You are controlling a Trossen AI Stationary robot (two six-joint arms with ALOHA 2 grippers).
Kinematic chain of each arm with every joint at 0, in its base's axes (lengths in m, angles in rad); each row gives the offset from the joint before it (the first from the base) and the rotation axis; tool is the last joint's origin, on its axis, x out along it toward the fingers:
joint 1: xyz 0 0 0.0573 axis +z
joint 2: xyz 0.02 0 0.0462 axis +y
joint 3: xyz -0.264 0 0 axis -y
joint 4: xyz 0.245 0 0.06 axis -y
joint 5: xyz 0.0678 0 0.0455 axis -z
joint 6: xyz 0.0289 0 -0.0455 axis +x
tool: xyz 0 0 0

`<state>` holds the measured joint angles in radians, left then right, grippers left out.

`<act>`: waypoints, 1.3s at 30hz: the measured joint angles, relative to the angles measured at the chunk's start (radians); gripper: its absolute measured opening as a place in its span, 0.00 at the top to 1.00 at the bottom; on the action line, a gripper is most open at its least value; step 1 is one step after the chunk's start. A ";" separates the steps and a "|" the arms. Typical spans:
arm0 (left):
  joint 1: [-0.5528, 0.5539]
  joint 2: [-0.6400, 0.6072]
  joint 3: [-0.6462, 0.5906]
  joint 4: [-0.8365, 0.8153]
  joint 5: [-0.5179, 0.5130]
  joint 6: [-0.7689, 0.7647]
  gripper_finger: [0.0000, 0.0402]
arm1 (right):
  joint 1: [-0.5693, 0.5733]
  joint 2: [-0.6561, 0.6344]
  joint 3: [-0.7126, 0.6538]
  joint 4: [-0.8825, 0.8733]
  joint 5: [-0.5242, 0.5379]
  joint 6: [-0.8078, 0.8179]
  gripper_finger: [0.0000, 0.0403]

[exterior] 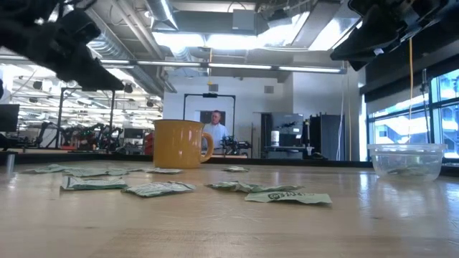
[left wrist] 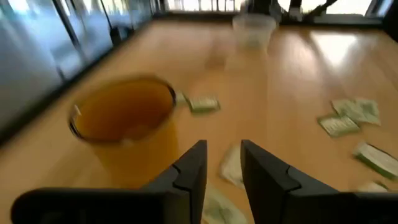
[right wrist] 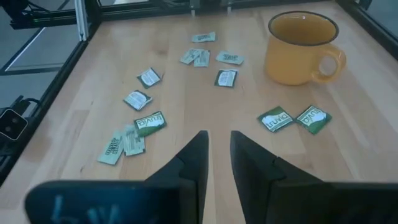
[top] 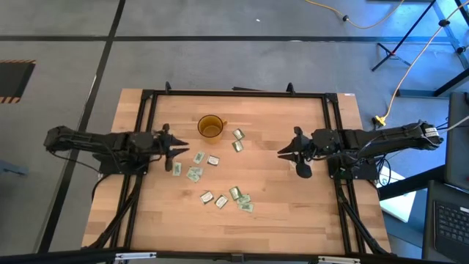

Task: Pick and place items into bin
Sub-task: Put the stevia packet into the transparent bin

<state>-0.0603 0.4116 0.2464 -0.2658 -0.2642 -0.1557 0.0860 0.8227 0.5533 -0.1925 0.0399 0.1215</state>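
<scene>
Several small green and white packets (top: 213, 160) lie flat and scattered over the middle of the wooden table, also seen in the right wrist view as packets (right wrist: 149, 122) and in the low view as packets (exterior: 158, 188). The clear round bin (exterior: 405, 159) stands on the table's right part, close under my right arm as bin (top: 303, 171), and far off in the left wrist view as bin (left wrist: 254, 28). My left gripper (top: 182, 150) hovers left of the packets, slightly open (left wrist: 222, 149). My right gripper (top: 281, 153) hovers right of them, slightly open (right wrist: 217, 135). Both are empty.
An amber mug with a handle (top: 210, 127) stands toward the far edge, close to my left gripper as mug (left wrist: 124, 121). A black frame (top: 234, 93) borders the table top. Bare wood lies along the near edge. A person stands far back in the room.
</scene>
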 joint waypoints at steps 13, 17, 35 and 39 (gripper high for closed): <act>-0.079 0.473 0.247 -0.468 0.099 -0.435 0.86 | 0.000 0.000 0.000 -0.010 0.000 -0.053 0.82; -0.078 0.595 0.247 -0.468 0.125 -0.434 0.83 | 0.000 0.000 0.000 -0.011 0.000 -0.055 0.82; -0.068 0.829 0.251 -0.463 0.129 -0.434 0.82 | 0.000 0.000 0.000 -0.012 0.000 -0.053 0.82; -0.068 0.845 0.252 -0.461 0.132 -0.434 0.85 | 0.000 0.000 0.000 -0.014 0.000 -0.053 0.82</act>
<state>-0.1287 1.2568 0.4984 -0.7269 -0.1318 -0.5893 0.0860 0.8227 0.5533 -0.2062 0.0399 0.0685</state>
